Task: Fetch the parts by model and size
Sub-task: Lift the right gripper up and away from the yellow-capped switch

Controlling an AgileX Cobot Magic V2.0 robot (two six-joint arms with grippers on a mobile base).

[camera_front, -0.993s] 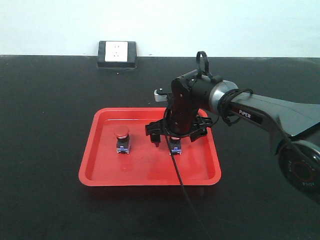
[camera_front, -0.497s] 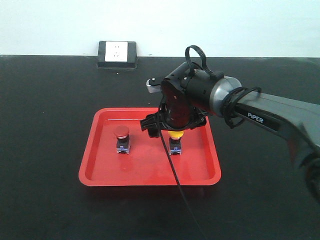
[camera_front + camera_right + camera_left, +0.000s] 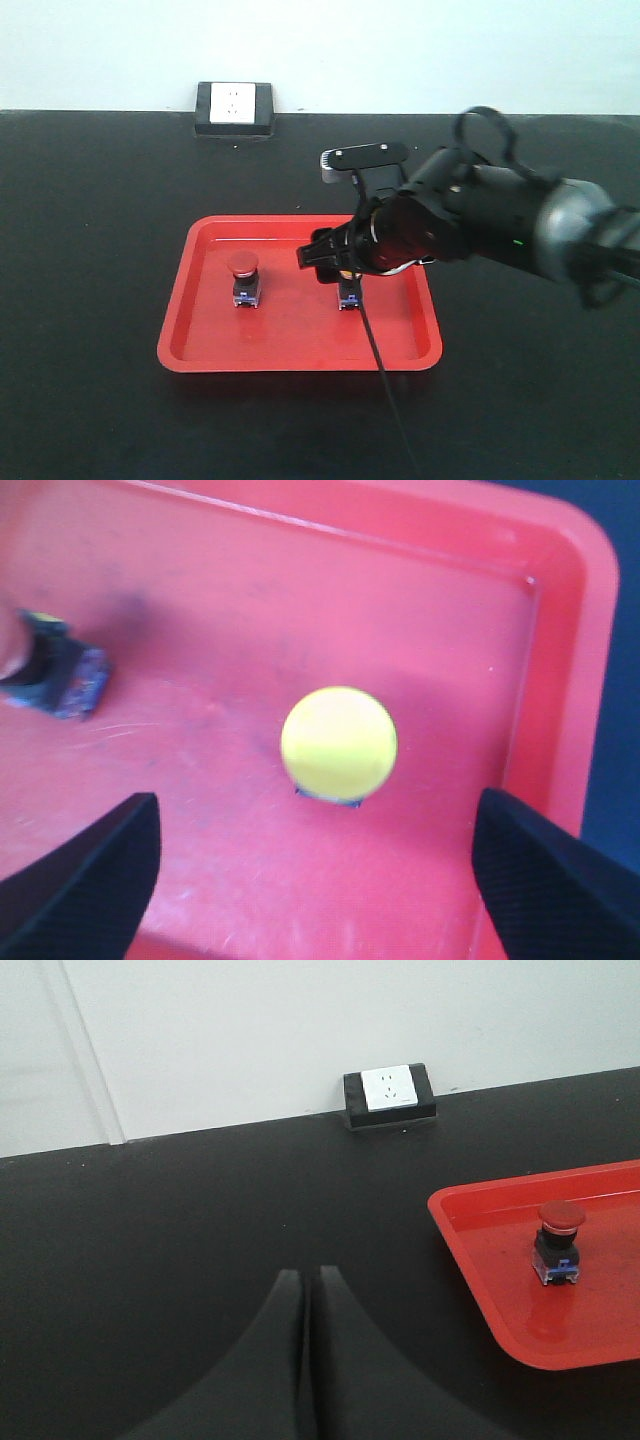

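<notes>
Seen from the right wrist: round yellow-capped switch (image 3: pixel 339 743) standing free on the glossy floor of the red tray (image 3: pixel 560 630), right gripper (image 3: pixel 315 865) spread wide above it, dark textured fingers (image 3: pixel 85 875) well to either side; hidden in the front view, where only its blue base (image 3: pixel 348 299) peeks under the arm. Shown by the left wrist alone: left gripper (image 3: pixel 308 1305) pressed closed over matte black tabletop (image 3: pixel 150 1220). Also there: red-capped switch (image 3: pixel 558 1241) upright in the tray, white wall socket (image 3: pixel 390 1087) against a pale wall.

Front view facing the wall across the red tray (image 3: pixel 200 352), left wrist low alongside, right wrist close overhead, all sharing it
</notes>
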